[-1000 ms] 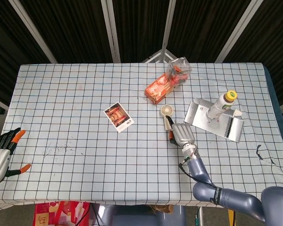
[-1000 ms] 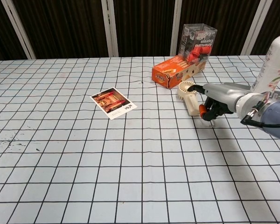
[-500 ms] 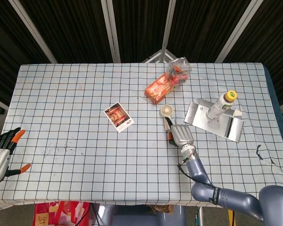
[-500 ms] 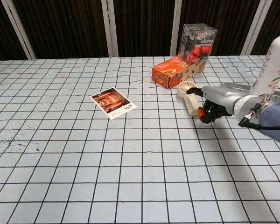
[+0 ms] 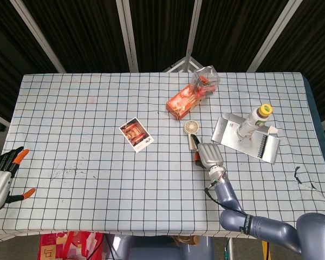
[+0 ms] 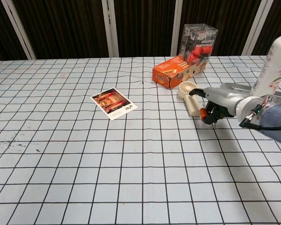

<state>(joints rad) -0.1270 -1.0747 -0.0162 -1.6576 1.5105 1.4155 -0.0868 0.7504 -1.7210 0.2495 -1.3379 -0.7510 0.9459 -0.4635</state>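
A small cream hand-held fan point(image 5: 192, 128) point(image 6: 188, 90) lies on the checked tablecloth right of centre. My right hand point(image 5: 208, 154) point(image 6: 220, 101) lies low beside the fan's handle point(image 6: 193, 107), fingers curled in against it and orange fingertips point(image 6: 203, 114) down by the cloth. In the head view most of the handle shows beside the hand. My left hand point(image 5: 0, 177) hangs at the table's near left corner with fingers spread, holding nothing; it shows only in the head view.
An orange box point(image 5: 181, 101) point(image 6: 174, 71) and a clear case with red contents point(image 5: 205, 81) point(image 6: 199, 42) lie behind the fan. A photo card point(image 5: 136, 135) point(image 6: 113, 103) lies left of centre. A bottle point(image 5: 254, 120) point(image 6: 276, 58) stands on a metal tray point(image 5: 227, 132) at right.
The right hand has hardly moved and the fan lies where it was. The left hand has not moved.
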